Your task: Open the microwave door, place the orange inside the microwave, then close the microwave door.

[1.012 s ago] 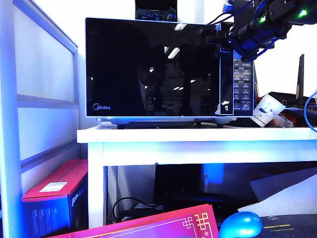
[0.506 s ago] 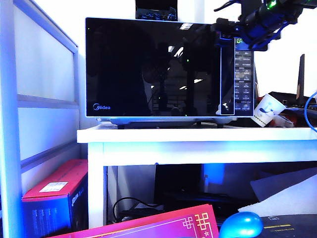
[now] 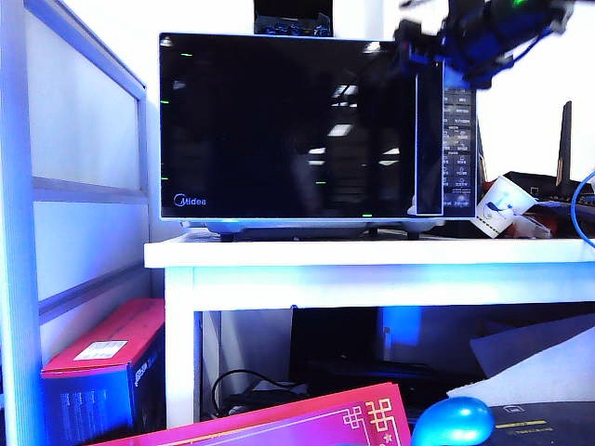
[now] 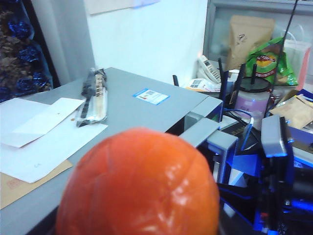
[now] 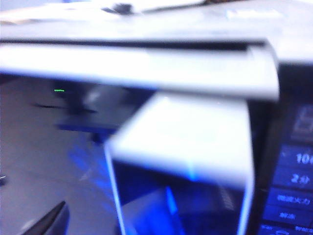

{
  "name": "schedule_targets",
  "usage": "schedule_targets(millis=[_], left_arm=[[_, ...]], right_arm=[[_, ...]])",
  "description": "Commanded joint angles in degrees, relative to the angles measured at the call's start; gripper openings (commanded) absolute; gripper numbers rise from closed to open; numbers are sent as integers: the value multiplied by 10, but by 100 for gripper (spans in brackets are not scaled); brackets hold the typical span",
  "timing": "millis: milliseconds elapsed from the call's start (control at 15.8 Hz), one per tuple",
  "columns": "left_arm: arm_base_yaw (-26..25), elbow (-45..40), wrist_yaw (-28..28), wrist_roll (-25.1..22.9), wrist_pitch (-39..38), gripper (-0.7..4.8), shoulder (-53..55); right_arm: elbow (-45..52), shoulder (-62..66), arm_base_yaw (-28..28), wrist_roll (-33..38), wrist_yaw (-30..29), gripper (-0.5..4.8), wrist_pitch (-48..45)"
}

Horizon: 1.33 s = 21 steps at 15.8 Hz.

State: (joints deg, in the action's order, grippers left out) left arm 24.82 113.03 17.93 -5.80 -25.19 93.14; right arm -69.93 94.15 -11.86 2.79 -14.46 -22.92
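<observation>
Fingers of my left gripper (image 4: 142,232) are clamping the orange (image 4: 138,183) above the grey desk; right gripper (image 3: 418,46), state unclear, is prying the door (image 3: 288,125) edge—I'm swinging steadily.

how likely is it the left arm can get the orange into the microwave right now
Probably not yet: the door is barely ajar and covers the opening, right pincer at its top right corner. The left pincer, outside the exterior view, holds the orange.

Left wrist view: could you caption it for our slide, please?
Shiny round orange fills the foreground at the left claw, above a grey surface.
</observation>
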Motion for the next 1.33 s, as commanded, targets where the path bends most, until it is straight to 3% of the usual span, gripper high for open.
schedule_targets(millis=[63, 380, 570, 823, 886, 1076, 1202, 1329], left_arm=[[1, 3, 3, -2, 4, 191, -2], [1, 3, 3, -2, 4, 191, -2], [1, 3, 3, -2, 4, 191, -2], [1, 3, 3, -2, 4, 191, -2], [1, 3, 3, -2, 4, 191, -2], [1, 3, 3, -2, 4, 191, -2], [1, 3, 3, -2, 4, 191, -2], [1, 3, 3, -2, 4, 191, -2]], right_arm=[[-3, -51, -3, 2, -27, 368, 23], [-3, -131, -3, 2, -83, 368, 82], [-3, -159, -3, 2, -78, 368, 97], [-3, -162, -3, -22, 82, 358, 93], [-3, -157, -3, -28, 138, 310, 94], [-3, -132, 0, -35, 256, 80, 90], [-3, -109, 1, -35, 275, 74, 84], [-3, -65, 2, -35, 244, 74, 50]])
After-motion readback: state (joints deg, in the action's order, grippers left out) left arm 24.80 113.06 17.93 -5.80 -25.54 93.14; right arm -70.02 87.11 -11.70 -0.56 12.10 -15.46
